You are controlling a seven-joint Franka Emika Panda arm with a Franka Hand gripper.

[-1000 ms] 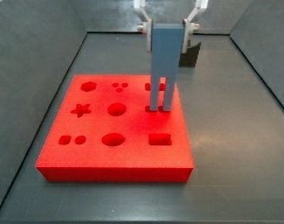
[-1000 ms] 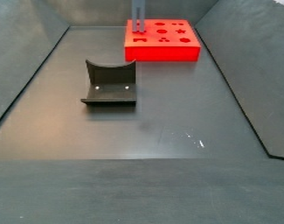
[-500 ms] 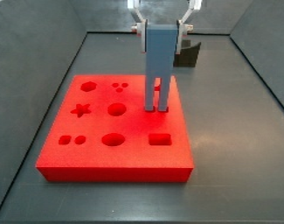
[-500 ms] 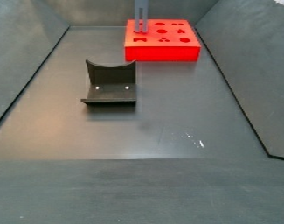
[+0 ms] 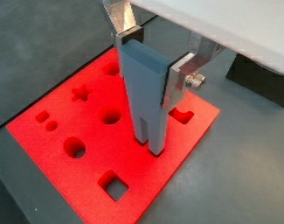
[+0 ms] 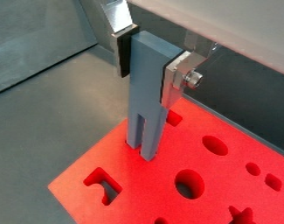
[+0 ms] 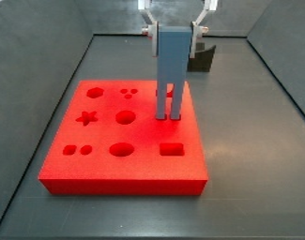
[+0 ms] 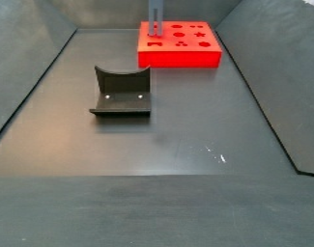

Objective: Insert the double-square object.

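Over the red foam board with its shaped cut-outs, the tall grey-blue double-square object is standing upright, its two square prongs reaching down to the board's surface among the holes. Gripping its upper end, the hand is clamping the block between its silver fingers in both wrist views. Well apart on the dark bench, the dark L-shaped fixture is standing alone.
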